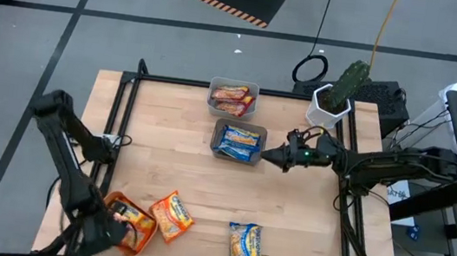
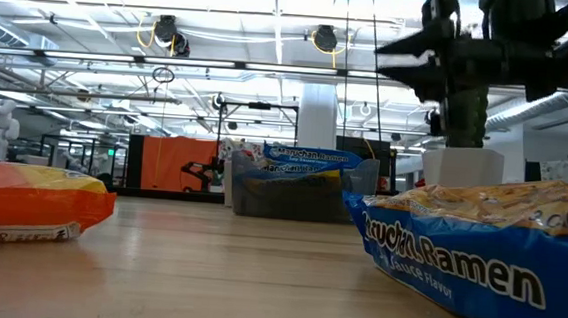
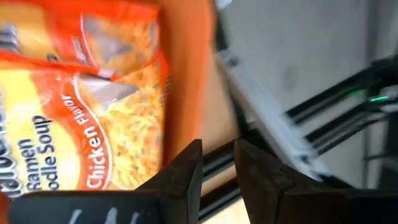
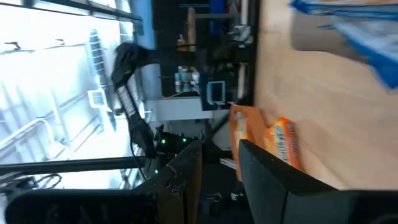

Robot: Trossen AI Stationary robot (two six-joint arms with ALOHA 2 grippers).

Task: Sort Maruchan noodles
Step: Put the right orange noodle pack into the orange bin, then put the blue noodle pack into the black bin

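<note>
**Q:** What are the hands doing?

**A:** The left gripper (image 3: 217,149) hangs at the table's near left corner over an orange tray (image 1: 148,237). Its fingers stand a narrow gap apart with nothing between them. The right gripper (image 1: 267,156) hovers just beside a bin of blue packets, also slightly parted and empty.

**Q:** How many things are there?

**A:** There is one tray and two grey bins. Orange chicken-flavour packets lie in the tray, and another orange packet (image 1: 172,216) lies just beside the tray. A blue-and-yellow packet (image 1: 247,243) lies alone near the front edge. The far bin (image 1: 255,88) holds reddish packets (image 1: 232,100), and the nearer bin (image 1: 218,127) holds blue packets (image 1: 240,142). The exact number in each bin is unclear.

**Q:** How do the packets look?

**A:** They are flat, crinkly and shiny, and printed with noodles.
</note>
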